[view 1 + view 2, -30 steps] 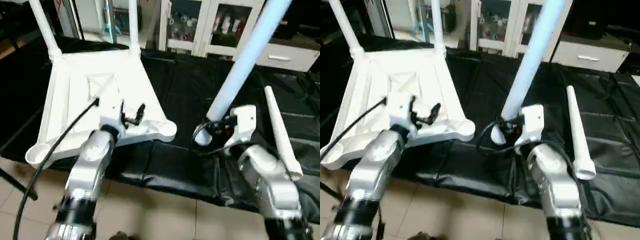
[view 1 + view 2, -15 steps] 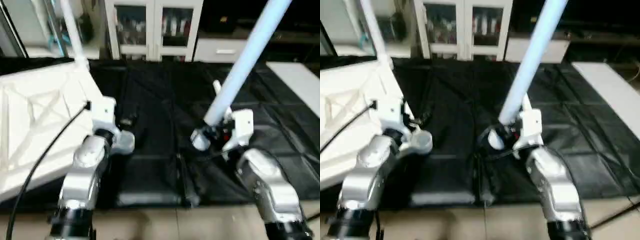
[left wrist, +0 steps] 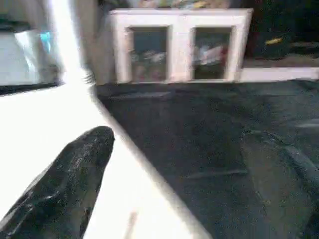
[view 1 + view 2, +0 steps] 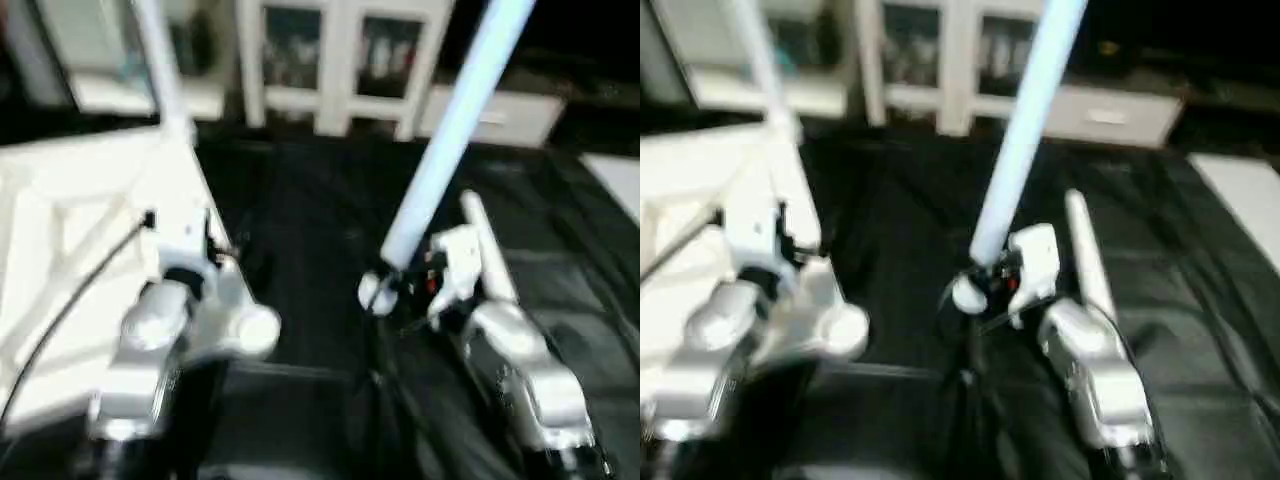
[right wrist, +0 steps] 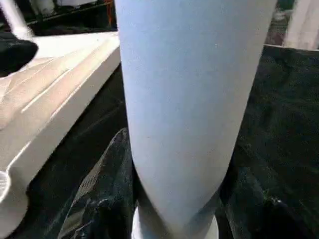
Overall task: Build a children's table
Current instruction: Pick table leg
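Note:
The white tabletop [image 4: 60,230] lies underside up on the left, with one white leg [image 4: 160,60] standing in its far corner socket. My left gripper [image 4: 222,252] is open at the tabletop's right edge. In the left wrist view one black finger [image 3: 70,184] lies over the white plastic and the other over the black cloth. An empty round corner socket [image 4: 255,330] sits just below that wrist. My right gripper [image 4: 395,288] is shut on the thick end of a second leg [image 4: 450,130], which slants up and to the right. A third leg [image 4: 485,250] lies on the cloth behind the right wrist.
A black cloth [image 4: 310,220] covers the work surface between the two arms. White glass-door cabinets [image 4: 340,60] stand behind it. A black cable [image 4: 70,310] trails from the left wrist across the tabletop.
The whole picture has swung, so the camera has moved. The left gripper now sits closer to the tabletop's right edge, near the empty socket. The right gripper still holds its leg.

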Motion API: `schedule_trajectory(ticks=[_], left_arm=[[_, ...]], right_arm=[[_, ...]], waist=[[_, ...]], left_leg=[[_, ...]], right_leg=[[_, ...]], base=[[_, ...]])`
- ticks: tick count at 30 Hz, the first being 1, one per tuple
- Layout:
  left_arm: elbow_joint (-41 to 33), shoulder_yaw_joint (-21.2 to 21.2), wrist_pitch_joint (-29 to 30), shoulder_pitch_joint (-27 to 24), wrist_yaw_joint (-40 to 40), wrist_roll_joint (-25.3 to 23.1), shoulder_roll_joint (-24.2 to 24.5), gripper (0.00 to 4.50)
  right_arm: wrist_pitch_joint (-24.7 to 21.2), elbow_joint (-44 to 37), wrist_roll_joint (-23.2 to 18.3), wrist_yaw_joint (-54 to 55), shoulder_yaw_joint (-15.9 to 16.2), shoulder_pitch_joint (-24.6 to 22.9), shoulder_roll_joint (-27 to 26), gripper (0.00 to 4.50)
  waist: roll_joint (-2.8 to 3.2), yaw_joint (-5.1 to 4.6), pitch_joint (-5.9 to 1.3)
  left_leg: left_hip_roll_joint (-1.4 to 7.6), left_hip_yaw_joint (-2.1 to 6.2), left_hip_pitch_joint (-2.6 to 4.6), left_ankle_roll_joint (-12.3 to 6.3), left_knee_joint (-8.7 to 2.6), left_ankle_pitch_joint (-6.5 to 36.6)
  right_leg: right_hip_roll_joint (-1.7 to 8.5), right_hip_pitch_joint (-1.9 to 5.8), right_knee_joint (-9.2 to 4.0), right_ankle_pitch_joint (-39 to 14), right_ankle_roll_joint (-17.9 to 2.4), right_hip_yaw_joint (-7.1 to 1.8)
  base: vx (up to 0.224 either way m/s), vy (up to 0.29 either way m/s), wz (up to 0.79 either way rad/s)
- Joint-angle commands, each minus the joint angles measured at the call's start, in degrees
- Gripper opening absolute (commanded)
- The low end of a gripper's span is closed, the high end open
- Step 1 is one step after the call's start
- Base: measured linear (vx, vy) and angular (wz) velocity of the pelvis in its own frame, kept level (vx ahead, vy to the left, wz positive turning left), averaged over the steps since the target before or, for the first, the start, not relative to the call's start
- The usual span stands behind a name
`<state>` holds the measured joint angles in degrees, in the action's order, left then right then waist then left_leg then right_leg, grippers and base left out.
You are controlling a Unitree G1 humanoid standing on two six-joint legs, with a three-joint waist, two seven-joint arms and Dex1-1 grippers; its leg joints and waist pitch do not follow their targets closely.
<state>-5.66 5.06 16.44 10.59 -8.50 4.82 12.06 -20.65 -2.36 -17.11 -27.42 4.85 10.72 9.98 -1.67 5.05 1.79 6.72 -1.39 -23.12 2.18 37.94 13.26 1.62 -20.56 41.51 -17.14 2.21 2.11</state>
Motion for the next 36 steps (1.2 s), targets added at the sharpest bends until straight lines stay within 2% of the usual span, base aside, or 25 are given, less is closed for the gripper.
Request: schedule_trajectory(ticks=[1, 2, 3, 4, 5, 6, 7, 8, 9, 11, 14, 16, 18, 21, 22, 23, 26, 27, 28, 30, 32, 33, 34, 35, 36], left_arm=[[0.16, -1.37, 0.29, -0.20, -2.39, -0.19, 0.94, 4.50], [0.30, -1.60, -0.02, -0.31, -3.45, -0.07, 1.49, 4.50], [0.33, -1.71, -0.25, -0.42, -4.11, 0.07, 1.82, 4.50], [0.42, -1.82, -0.22, -0.34, -4.72, 0.32, 2.09, 4.50], [0.72, -2.14, -0.04, -0.11, -6.77, 1.19, 2.98, 4.50], [0.72, -2.14, -0.04, -0.11, -6.77, 1.19, 2.98, 4.50], [2.47, -2.97, 0.17, 1.20, -9.95, 1.93, 4.59, 4.50], [3.96, -3.57, -0.21, 2.33, -12.54, 2.56, 5.68, 4.50], [4.38, -3.76, -0.88, 2.80, -13.59, 2.81, 6.02, 4.50], [4.83, -4.37, -1.17, 3.75, -16.84, 3.70, 7.05, 4.50], [4.26, -6.19, 1.91, 4.53, -25.37, 6.44, 10.52, 4.50], [3.81, -7.00, 4.41, 4.44, -30.17, 7.95, 13.35, 4.50], [3.10, -8.34, 6.04, 3.75, -34.64, 8.41, 17.01, 4.50], [2.94, -9.74, 7.47, 3.15, -37.84, 8.14, 19.85, 4.50], [3.47, -12.18, 6.87, 2.51, -41.29, 6.37, 22.44, 4.50], [4.89, -13.95, 6.77, 2.50, -42.66, 5.06, 23.37, 4.50], [4.72, -15.00, 6.86, 2.03, -41.96, 3.66, 23.89, 4.50], [2.46, -14.86, 11.21, 1.26, -43.24, 6.21, 25.20, 4.50], [2.33, -14.74, 11.38, 1.15, -43.25, 6.37, 25.29, 4.50], [1.46, -13.50, 12.14, 0.25, -43.14, 7.61, 25.67, 4.50], [1.06, -10.93, 11.48, -1.13, -41.54, 7.71, 25.92, 4.50], [1.36, -9.80, 11.39, -1.56, -41.66, 7.62, 26.96, 4.50], [2.96, -9.26, 10.50, -1.32, -42.24, 7.71, 27.26, 4.50], [4.83, -8.46, 9.49, -1.32, -42.42, 7.75, 27.12, 4.50], [5.87, -8.02, 8.87, -1.33, -42.46, 7.74, 26.97, 4.23]], right_arm=[[0.87, -2.21, -0.11, 0.47, -1.23, -1.67, 0.72, 1.85], [0.80, -2.61, -0.15, 0.67, -1.44, -2.13, 0.54, 1.85], [0.77, -2.89, -0.11, 0.78, -1.52, -2.44, 0.38, 1.85], [0.70, -3.09, -0.10, 0.84, -1.52, -2.56, 0.32, 1.85], [0.47, -3.74, -0.07, 1.07, -1.50, -2.93, 0.09, 1.85], [0.47, -3.74, -0.07, 1.07, -1.50, -2.93, 0.09, 1.85], [0.63, -4.06, 0.20, 1.90, -1.91, -3.20, 0.01, 1.85], [0.96, -3.85, 0.65, 2.60, -2.34, -3.26, 0.18, 1.85], [1.28, -3.65, 0.73, 2.72, -2.64, -3.24, 0.33, 1.85], [1.66, -3.26, 0.37, 2.36, -3.29, -3.12, 0.92, 1.85], [1.72, -2.93, 0.10, 0.67, -3.78, -2.51, 2.71, 1.85], [1.21, -3.54, -0.84, -0.76, -4.19, -2.46, 3.84, 1.85], [-1.06, -5.75, -3.55, -2.57, -5.02, -2.79, 4.69, 1.85], [-2.79, -7.88, -6.73, -3.92, -6.44, -3.05, 5.23, 1.85], [-4.38, -8.81, -9.72, -5.02, -8.23, -2.88, 5.84, 1.85], [-4.79, -8.50, -10.88, -5.30, -9.48, -2.76, 6.45, 1.85], [-5.87, -9.11, -11.38, -5.14, -10.29, -3.02, 7.43, 1.85], [-7.21, -9.84, -12.65, -5.74, -10.69, -2.58, 8.01, 1.85], [-7.37, -9.87, -12.81, -5.82, -10.69, -2.52, 8.01, 1.85], [-8.30, -9.87, -13.48, -6.64, -10.48, -2.15, 8.26, 1.85], [-9.38, -9.63, -14.04, -8.24, -9.82, -1.75, 9.04, 1.85], [-10.25, -9.67, -14.84, -9.01, -9.19, -1.17, 9.24, 1.85], [-10.14, -8.44, -15.17, -10.12, -8.63, -0.38, 9.14, 1.85], [-9.65, -6.96, -14.70, -11.18, -7.90, 0.05, 9.25, 1.85], [-9.35, -6.13, -14.39, -11.76, -7.51, 0.24, 9.32, 1.85]], waist=[[2.14, -0.55, -4.34], [0.48, 0.14, -3.67], [0.29, 0.19, -3.09], [0.24, 0.83, -2.71], [0.75, 1.10, -2.45], [0.81, 0.98, -2.24], [1.78, 0.70, -2.08], [1.51, 0.21, -1.49], [1.29, -0.01, -1.06], [1.48, -0.01, -0.87], [1.81, 0.06, -1.13], [1.88, -0.12, -1.36], [2.45, -0.48, -1.64], [2.27, -0.60, -1.27], [2.11, -0.77, -1.16], [1.22, -0.81, -1.21], [1.43, -0.81, -1.48], [1.52, -0.86, -1.49], [1.41, -0.91, -1.55], [0.85, -0.94, -1.76], [-0.70, -0.76, -1.62], [-0.68, -0.58, -1.55], [0.31, -0.69, -1.66], [0.46, -0.94, -1.75], [0.15, -1.13, -1.74]], left_leg=[[5.72, 4.52, 6.77, -10.84, -1.67, -67.40], [2.12, 0.74, 3.55, -6.76, -1.71, -45.97], [1.86, -0.23, 2.26, -5.30, -2.93, -35.38], [1.87, -0.99, 1.62, -4.04, -3.98, -24.47], [3.09, -1.62, 1.97, -0.67, -5.46, -5.85], [3.47, -1.82, 2.08, 0.66, -6.31, 0.60], [4.16, -2.26, 2.53, 3.12, -7.60, 10.46], [4.45, -2.76, 2.59, 4.68, -8.39, 18.88], [4.62, -3.22, 2.86, 5.88, -8.81, 25.13], [4.80, -3.37, 3.51, 7.12, -8.88, 30.51], [4.94, -3.55, 3.20, 7.16, -9.30, 29.74], [4.82, -3.70, 2.64, 6.89, -9.53, 27.60], [4.68, -3.85, 2.05, 6.33, -9.63, 24.36], [4.76, -4.43, 2.55, 5.23, -9.40, 25.77], [4.82, -4.51, 2.63, 5.11, -9.40, 26.01], [4.95, -4.76, 2.75, 4.41, -9.31, 24.92], [5.18, -5.23, 2.72, 4.35, -9.31, 22.27], [5.16, -5.50, 2.76, 4.45, -9.25, 21.76], [5.12, -5.55, 2.59, 4.39, -9.24, 21.30], [5.21, -5.69, 2.24, 3.66, -9.32, 18.66], [5.29, -6.19, 2.04, 2.46, -9.19, 16.44], [5.31, -6.26, 2.19, 2.10, -9.01, 16.28], [5.35, -6.20, 2.24, 2.71, -9.07, 16.39], [5.35, -6.21, 2.20, 3.20, -9.11, 16.34], [5.35, -6.23, 2.05, 3.56, -9.20, 16.26]], right_leg=[[5.27, -2.16, -5.51, 16.34, 0.47, -3.03], [5.41, 0.05, -7.68, 19.92, -2.44, -3.23], [6.20, 1.17, -7.73, 19.46, -3.49, -3.08], [6.57, 1.99, -8.44, 16.37, -4.35, -3.04], [7.14, 2.42, -8.76, 8.80, -7.14, -3.04], [6.99, 2.54, -8.83, 5.55, -8.54, -2.87], [6.48, 2.06, -8.98, -0.07, -10.57, -2.48], [6.09, 1.16, -9.53, -7.03, -10.41, -2.52], [6.29, 0.52, -10.23, -15.08, -9.39, -2.58], [6.87, -0.21, -11.25, -23.16, -7.58, -2.75], [6.77, -0.33, -11.26, -20.99, -6.72, -2.80], [6.57, 0.04, -10.85, -17.72, -6.86, -2.72], [6.25, 0.41, -10.24, -12.79, -7.66, -2.48], [6.69, -0.52, -11.04, -19.64, -7.29, -2.69], [6.75, -0.67, -11.35, -21.03, -7.10, -2.77], [6.89, -0.93, -11.53, -23.06, -6.63, -2.95], [6.79, -1.07, -11.35, -20.66, -6.98, -2.92], [6.66, -1.19, -11.19, -19.07, -7.42, -2.94], [6.64, -1.05, -11.02, -18.40, -7.63, -2.91], [6.52, -0.81, -10.49, -15.98, -8.21, -2.68], [6.52, -0.83, -10.62, -14.05, -8.81, -2.58], [6.79, -0.92, -10.60, -15.35, -8.84, -2.73], [6.78, -0.93, -10.52, -16.08, -8.46, -2.72], [6.56, -0.96, -10.50, -15.21, -8.36, -2.59], [6.36, -0.87, -10.51, -14.20, -8.16, -2.44]], base=[[0.000, 0.000, 0.00], [-0.086, 0.086, -0.02], [-0.083, 0.062, 0.05], [-0.083, 0.062, 0.05], [-0.087, 0.012, 0.03], [-0.063, 0.004, 0.03], [-0.128, 0.004, 0.05], [-0.134, 0.004, 0.02], [-0.134, 0.004, 0.02], [-0.123, 0.008, -0.01], [-0.092, 0.011, -0.03], [-0.064, 0.021, -0.08], [0.000, 0.000, 0.00], [0.000, 0.000, 0.00], [0.000, 0.000, 0.00], [0.000, 0.000, 0.00], [0.000, 0.000, 0.00], [0.000, 0.000, 0.00], [0.000, 0.000, 0.00], [0.000, 0.000, 0.00], [0.000, 0.000, 0.00], [0.000, 0.000, 0.00], [0.000, 0.000, 0.00], [0.000, 0.000, 0.00], [0.000, 0.000, 0.00]])
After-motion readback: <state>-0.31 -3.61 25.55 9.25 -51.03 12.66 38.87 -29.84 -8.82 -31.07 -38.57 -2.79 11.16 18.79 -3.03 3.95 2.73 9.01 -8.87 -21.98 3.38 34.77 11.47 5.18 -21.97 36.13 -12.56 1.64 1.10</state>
